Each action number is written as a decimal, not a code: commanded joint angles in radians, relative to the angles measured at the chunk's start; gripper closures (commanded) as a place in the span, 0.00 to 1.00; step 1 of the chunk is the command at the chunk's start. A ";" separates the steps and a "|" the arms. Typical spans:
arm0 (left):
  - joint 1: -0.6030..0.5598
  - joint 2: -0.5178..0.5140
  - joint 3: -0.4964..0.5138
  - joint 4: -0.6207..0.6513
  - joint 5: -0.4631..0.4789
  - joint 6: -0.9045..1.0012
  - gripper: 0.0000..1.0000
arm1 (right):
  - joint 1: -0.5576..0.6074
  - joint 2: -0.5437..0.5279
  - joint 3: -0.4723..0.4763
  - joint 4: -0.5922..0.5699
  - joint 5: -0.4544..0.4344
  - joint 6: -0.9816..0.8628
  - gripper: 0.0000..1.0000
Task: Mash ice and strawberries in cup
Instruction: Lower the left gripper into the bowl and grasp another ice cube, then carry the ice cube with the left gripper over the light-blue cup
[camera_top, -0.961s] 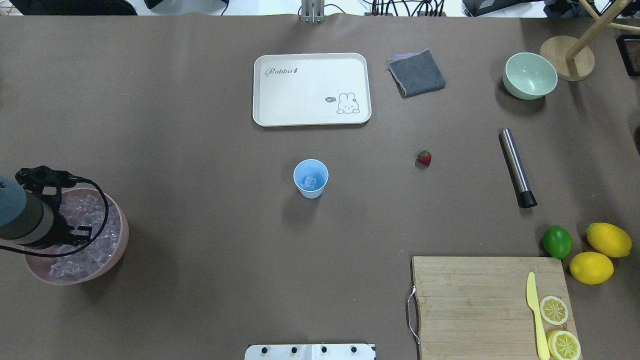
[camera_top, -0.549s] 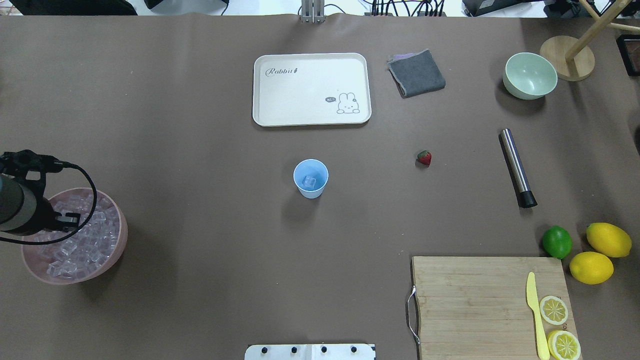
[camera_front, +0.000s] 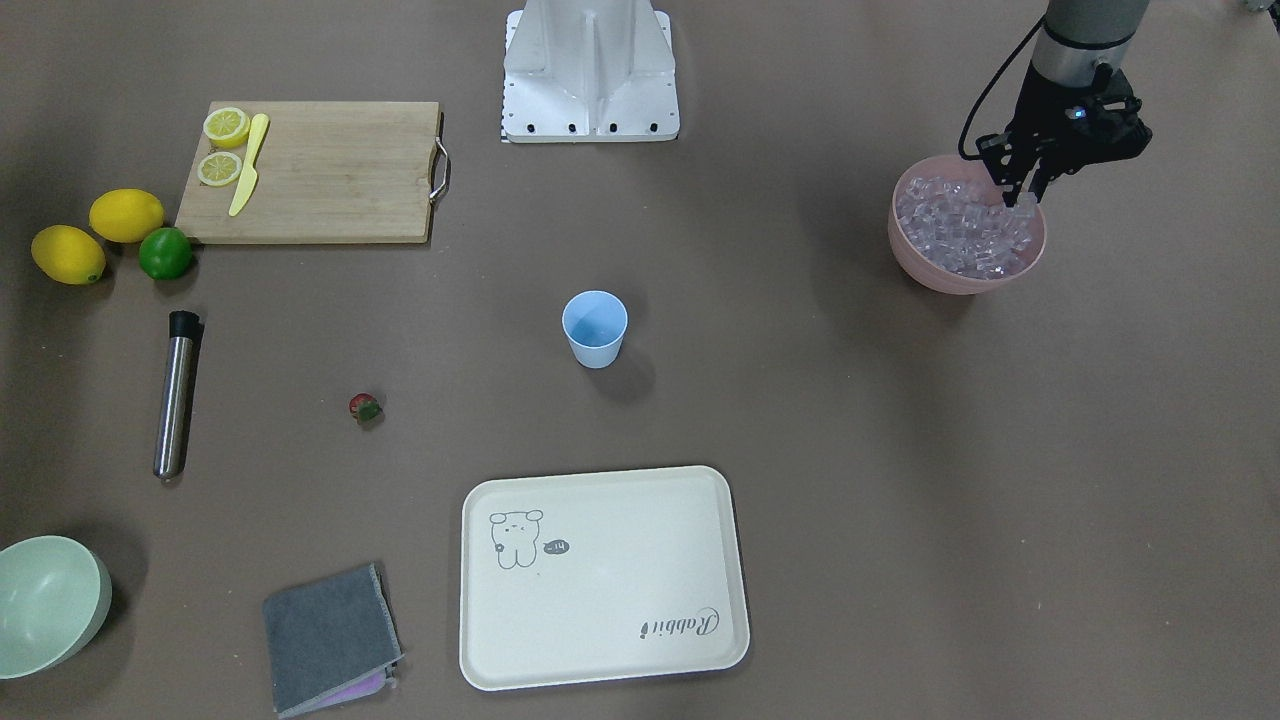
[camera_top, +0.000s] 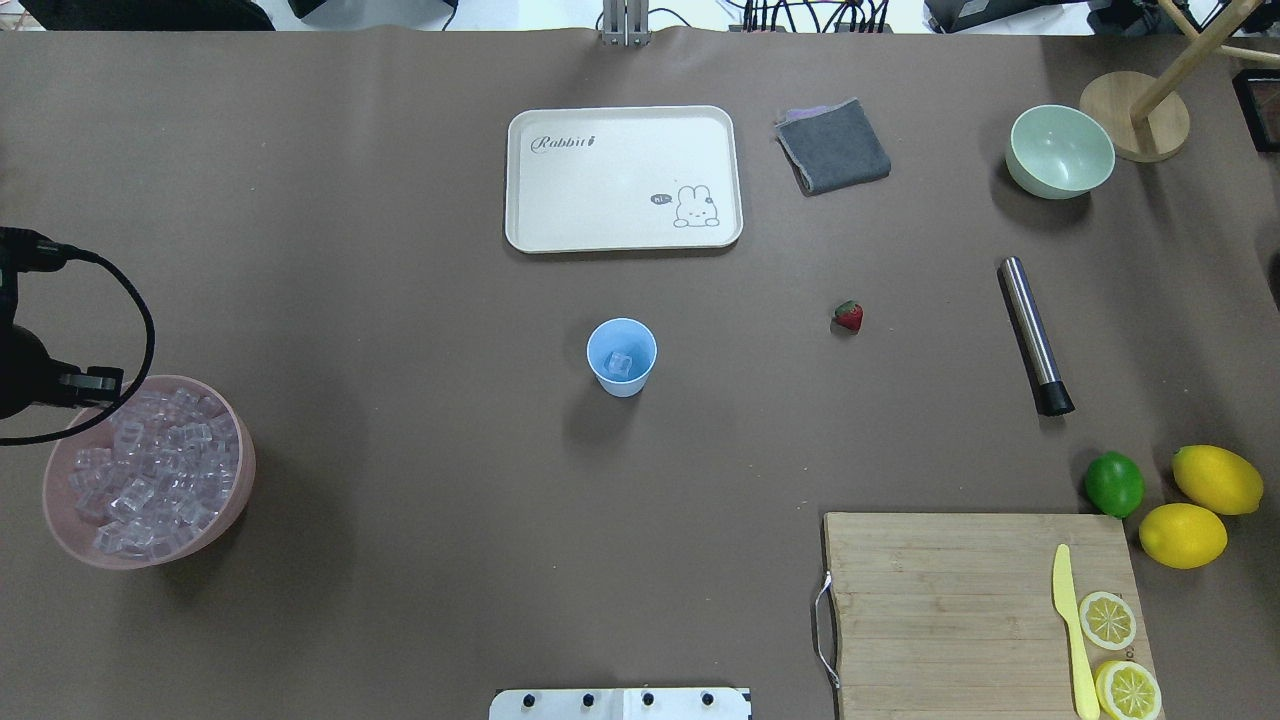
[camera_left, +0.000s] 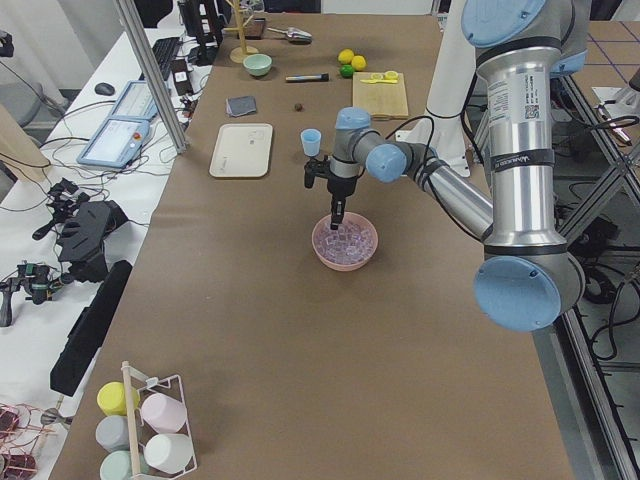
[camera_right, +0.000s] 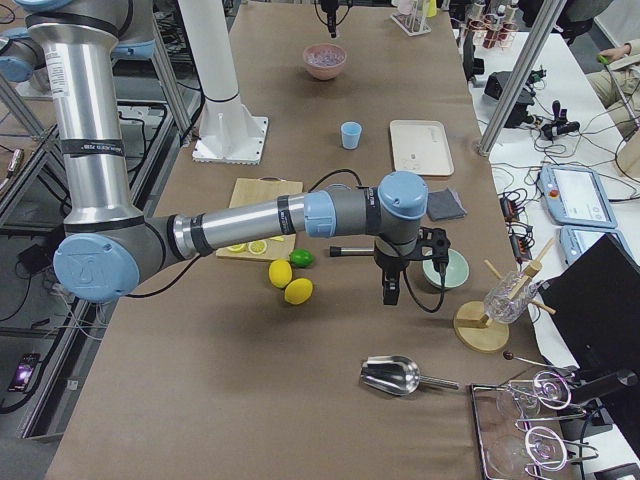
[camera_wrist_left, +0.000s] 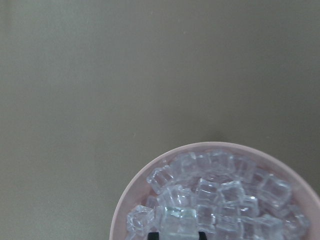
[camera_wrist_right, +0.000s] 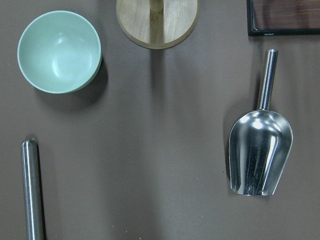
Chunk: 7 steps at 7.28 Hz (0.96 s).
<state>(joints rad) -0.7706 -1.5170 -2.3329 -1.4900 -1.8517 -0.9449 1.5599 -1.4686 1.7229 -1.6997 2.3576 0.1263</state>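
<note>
The light blue cup (camera_top: 621, 357) stands mid-table with one ice cube (camera_top: 621, 365) inside. The strawberry (camera_top: 848, 316) lies on the table to its right, as the overhead view shows it. More ice (camera_top: 150, 470) fills the pink bowl (camera_top: 243, 470) at the left edge. My left gripper (camera_front: 1022, 195) hangs just above that bowl's far rim. In the left wrist view it is shut on one ice cube (camera_wrist_left: 177, 222) between its fingertips (camera_wrist_left: 154, 233). My right gripper (camera_right: 390, 290) shows only in the exterior right view, near the green bowl, and I cannot tell if it is open.
A steel muddler (camera_top: 1035, 335), a cream tray (camera_top: 623, 178), a grey cloth (camera_top: 833, 146) and a pale green bowl (camera_top: 1060, 150) lie on the far and right side. A cutting board (camera_top: 960, 610) with knife and lemon slices, a lime (camera_top: 1114, 483) and lemons sit near right. A metal scoop (camera_wrist_right: 260, 150) lies beyond.
My left arm has moved from over the middle of the pink bowl toward the left edge and far side of the overhead view. Nothing else has moved.
</note>
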 joint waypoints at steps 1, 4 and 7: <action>-0.004 -0.232 0.041 0.005 -0.004 -0.070 1.00 | -0.003 0.002 0.000 0.000 0.000 0.006 0.00; 0.043 -0.585 0.287 0.001 -0.040 -0.166 1.00 | -0.006 0.004 -0.005 0.000 -0.001 0.006 0.00; 0.138 -0.669 0.502 -0.284 0.073 -0.210 1.00 | -0.008 0.002 -0.009 0.000 0.000 0.009 0.00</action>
<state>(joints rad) -0.6789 -2.1636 -1.9265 -1.6356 -1.8432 -1.1408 1.5529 -1.4663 1.7155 -1.7003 2.3576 0.1342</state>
